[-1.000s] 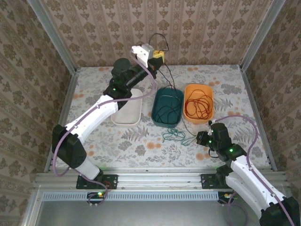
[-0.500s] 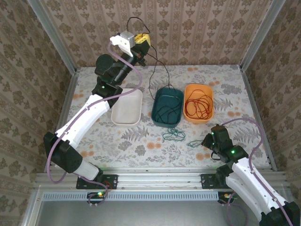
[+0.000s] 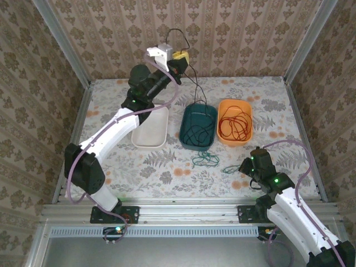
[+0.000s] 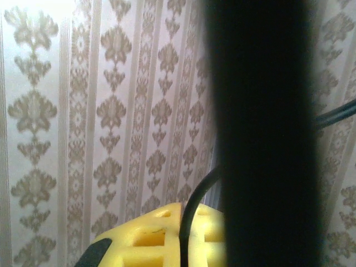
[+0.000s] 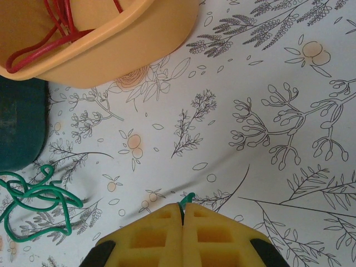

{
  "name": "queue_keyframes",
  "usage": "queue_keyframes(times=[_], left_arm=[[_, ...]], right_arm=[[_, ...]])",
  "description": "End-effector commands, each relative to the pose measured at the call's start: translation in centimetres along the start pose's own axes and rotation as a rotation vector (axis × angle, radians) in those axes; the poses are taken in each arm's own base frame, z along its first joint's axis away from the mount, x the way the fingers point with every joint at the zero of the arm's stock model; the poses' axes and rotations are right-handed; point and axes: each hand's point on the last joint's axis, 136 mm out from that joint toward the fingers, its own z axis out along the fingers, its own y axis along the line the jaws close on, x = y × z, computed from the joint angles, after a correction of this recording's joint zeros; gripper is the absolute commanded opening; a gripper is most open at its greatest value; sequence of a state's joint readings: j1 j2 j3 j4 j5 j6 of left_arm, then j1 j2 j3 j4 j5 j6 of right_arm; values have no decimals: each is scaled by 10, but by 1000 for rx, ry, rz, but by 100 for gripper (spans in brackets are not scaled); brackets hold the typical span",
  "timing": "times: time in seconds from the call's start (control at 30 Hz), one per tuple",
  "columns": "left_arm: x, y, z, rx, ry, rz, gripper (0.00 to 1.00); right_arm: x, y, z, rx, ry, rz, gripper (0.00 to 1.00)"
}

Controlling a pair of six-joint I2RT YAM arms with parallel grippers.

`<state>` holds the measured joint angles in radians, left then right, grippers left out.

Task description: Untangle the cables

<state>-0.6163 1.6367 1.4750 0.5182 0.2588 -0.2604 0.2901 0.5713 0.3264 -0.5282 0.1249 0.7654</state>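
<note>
We see the left gripper point(image 3: 182, 57) lifted high against the patterned wall point(image 3: 250, 39), its yellow fingers point(image 4: 119, 239) pressed together on the black cable point(image 4: 184, 228). In the left wrist view a thin black strand curves up out of the pads. A broad, dark, blurred band crosses just to the right of it, and we cannot tell what that band is. Above the gripper the cable arcs in a small loop. Below the gripper it hangs in two crossing strands down into the teal tray point(image 3: 182, 133), where the rest of it lies in loose coils. Below and to the left of the gripper, under the arm, sits the white tray point(image 3: 150, 136), just beside the teal one.

The right gripper point(image 5: 183, 211) is low over the flowered table point(image 5: 267, 83). Its jaws are nearly closed, and a short green tip pokes out between the pads. We take that tip for the end of the green cable point(image 5: 44, 192). The bulk of that cable lies bunched on the table to the gripper's left, apart from the fingers. Ahead of the gripper and to its left stands the orange tray point(image 5: 128, 50) with the red cable point(image 5: 58, 16) coiled inside. A corner of the teal tray shows just beside it.
</note>
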Motion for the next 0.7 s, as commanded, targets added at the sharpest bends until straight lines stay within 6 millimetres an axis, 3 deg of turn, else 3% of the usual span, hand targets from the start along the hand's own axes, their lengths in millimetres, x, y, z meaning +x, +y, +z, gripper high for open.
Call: queue_keyframes(times=[0.0, 0.13, 0.27, 0.4, 0.5, 0.67], left_arm=[[46, 1, 4, -33, 103, -39, 0], [121, 16, 0, -152, 303, -31, 0], [194, 18, -7, -219, 526, 15, 0], [260, 24, -18, -253, 751, -56, 0], [295, 27, -25, -272, 886, -97, 0], [332, 34, -34, -315, 1042, -143, 0]], right_arm=[[-5, -1, -4, 12, -10, -4, 0], [-8, 3, -7, -1, -13, -24, 0], [-10, 7, -8, -14, -17, -38, 0], [-11, 10, -8, -24, -12, -49, 0], [-12, 11, -9, -24, -12, -52, 0], [-12, 14, -10, -36, -11, -59, 0]])
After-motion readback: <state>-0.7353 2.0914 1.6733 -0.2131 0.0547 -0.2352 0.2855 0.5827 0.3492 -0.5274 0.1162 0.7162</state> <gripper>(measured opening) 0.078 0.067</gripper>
